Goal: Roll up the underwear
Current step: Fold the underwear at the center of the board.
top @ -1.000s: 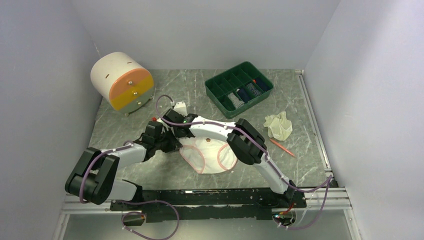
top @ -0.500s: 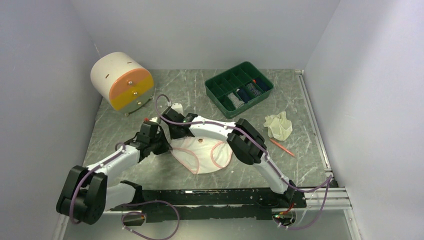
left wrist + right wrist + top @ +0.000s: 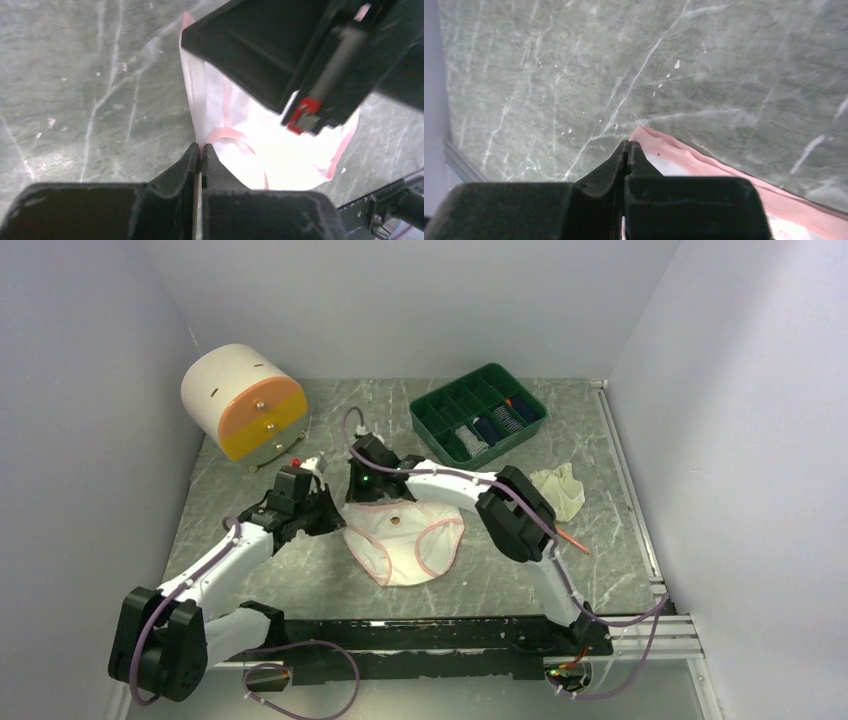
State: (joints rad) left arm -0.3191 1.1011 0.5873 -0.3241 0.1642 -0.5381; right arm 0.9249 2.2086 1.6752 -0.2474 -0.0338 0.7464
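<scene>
The white underwear with pink trim (image 3: 405,545) lies spread on the green marble table, between the two arms. My left gripper (image 3: 336,521) is shut on its left edge; in the left wrist view the cloth (image 3: 260,160) runs in between the closed jaws of that gripper (image 3: 201,148). My right gripper (image 3: 363,500) is shut on the pink waistband corner (image 3: 674,150), which shows beside the closed tips of the right gripper (image 3: 629,145). The two grippers sit close together. A cream-white underwear (image 3: 563,490) lies crumpled at the right, partly behind the right arm.
A white and orange drawer drum (image 3: 245,402) stands at the back left. A green divided tray (image 3: 478,418) with small items sits at the back centre. An orange pen (image 3: 570,537) lies right of the right forearm. Grey walls close in on three sides.
Both grippers closed fully on the pink-trimmed underwear and moved up a little. The left arm shifted slightly to the left.
</scene>
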